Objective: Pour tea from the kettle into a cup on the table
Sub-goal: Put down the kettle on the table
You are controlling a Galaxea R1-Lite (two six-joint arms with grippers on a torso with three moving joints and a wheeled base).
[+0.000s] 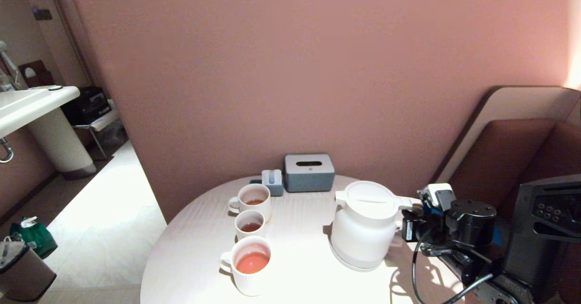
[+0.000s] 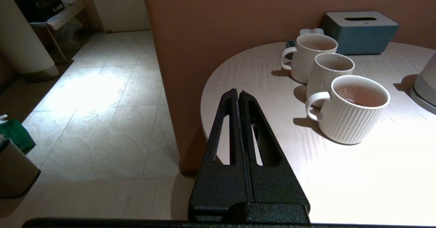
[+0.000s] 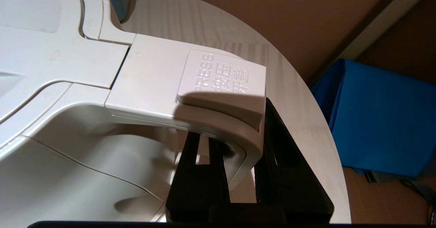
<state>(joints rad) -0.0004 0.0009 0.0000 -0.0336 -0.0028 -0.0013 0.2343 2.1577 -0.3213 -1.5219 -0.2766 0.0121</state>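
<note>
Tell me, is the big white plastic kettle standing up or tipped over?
Standing up. The big white plastic kettle sits level on its round base on the pale wood table, lid flat, handle between the right gripper fingers.

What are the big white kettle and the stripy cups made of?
The kettle looks like smooth matte white plastic: molded seams and a raised "PRESS" button on its handle. The three cups look like glazed ceramic, probably: ribbed off-white walls with a soft shine. The table shows pale wood grain.

I counted three ribbed white cups (image 1: 249, 223) on the table (image 1: 299, 267), each holding tea (image 1: 253, 262). One kettle (image 1: 364, 224) on one round base (image 1: 352, 262). One grey tissue box (image 1: 309, 172), one small grey holder (image 1: 273, 182).
</note>
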